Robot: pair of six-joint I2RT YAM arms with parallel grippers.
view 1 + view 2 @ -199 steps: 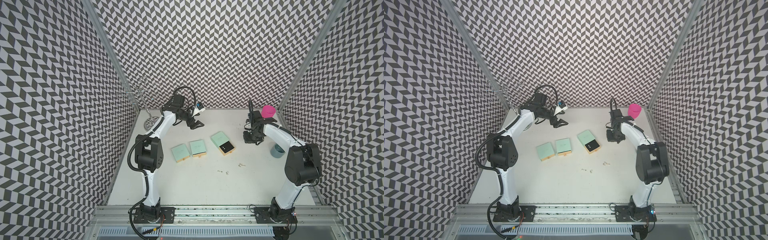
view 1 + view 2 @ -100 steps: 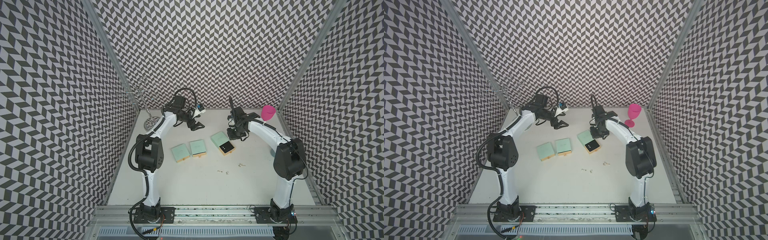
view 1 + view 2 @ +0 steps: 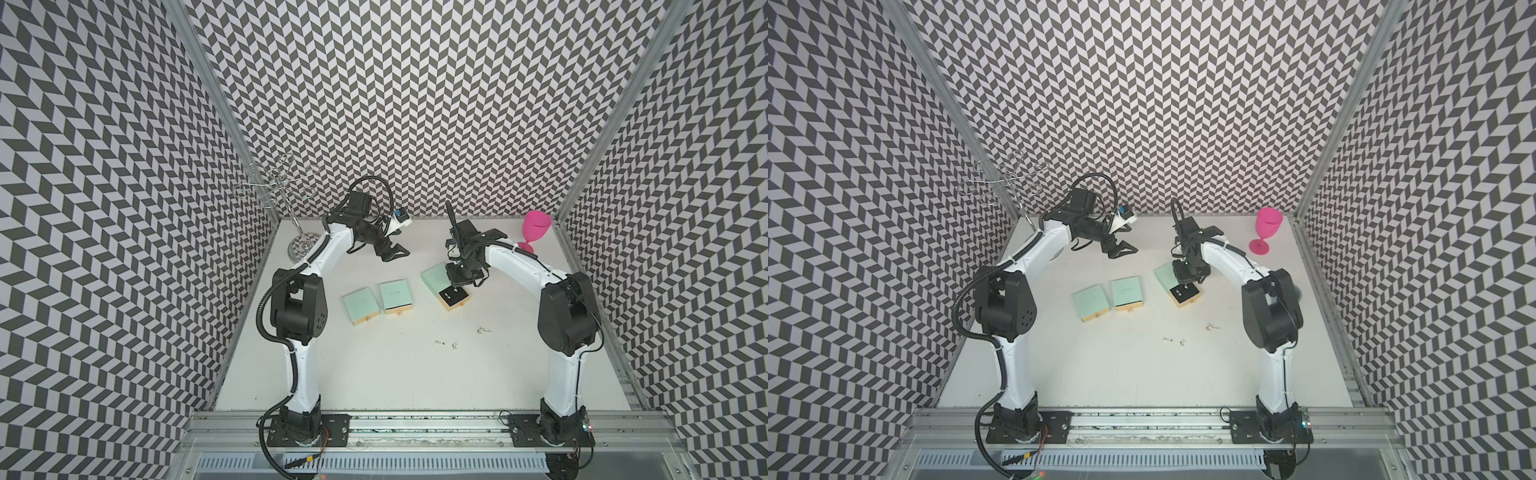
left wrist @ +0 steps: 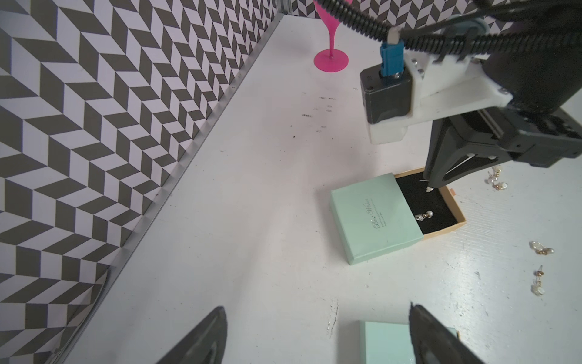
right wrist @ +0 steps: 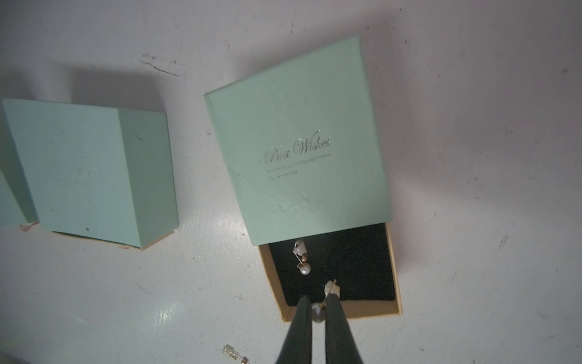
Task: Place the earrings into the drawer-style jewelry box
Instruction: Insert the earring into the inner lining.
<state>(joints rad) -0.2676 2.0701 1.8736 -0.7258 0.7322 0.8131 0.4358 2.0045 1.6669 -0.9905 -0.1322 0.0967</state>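
Right tool (image 5: 317, 298) has swung from the pink goblet (image 3: 537, 226) to the jewelry box (image 5: 299, 141), whose drawer (image 5: 396, 268) juts diagonally toward the arm bases; almost closed, it pinches an earring (image 5: 331, 287) above the black lining (image 5: 356, 261), beside a second earring (image 5: 302, 259) lying lengthwise inside; left tool (image 3: 397, 254) gapes wide, empty

Silver script reading "Best Wishes" ran across the sleeve of the open mint-green jewelry box (image 5: 302, 176); the smaller lines beneath were too fine to read.
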